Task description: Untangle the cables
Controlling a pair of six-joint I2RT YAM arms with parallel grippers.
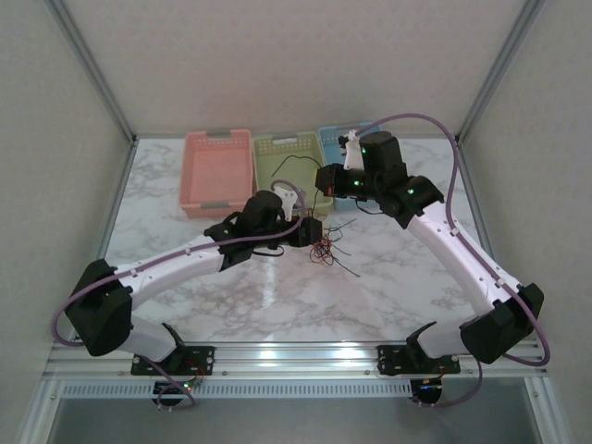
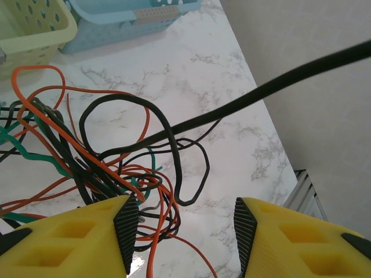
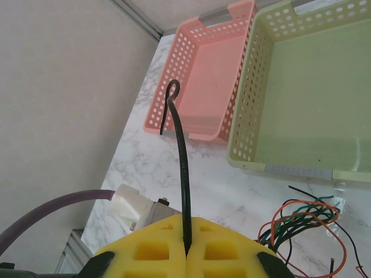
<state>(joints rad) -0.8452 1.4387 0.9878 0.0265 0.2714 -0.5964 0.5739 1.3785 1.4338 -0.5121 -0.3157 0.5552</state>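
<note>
Tangled black, orange, green cables (image 1: 323,248).

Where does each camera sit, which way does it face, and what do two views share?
Top external: above and behind, looking down at the table; left arm, right arm, bases nearest.
Left wrist: looks past the open left end effector down at the tangled cables.
Right wrist: looks past the right end effector, shut on a black cable, toward the pink basket.
Shared: both wrist views show the tangle.
</note>
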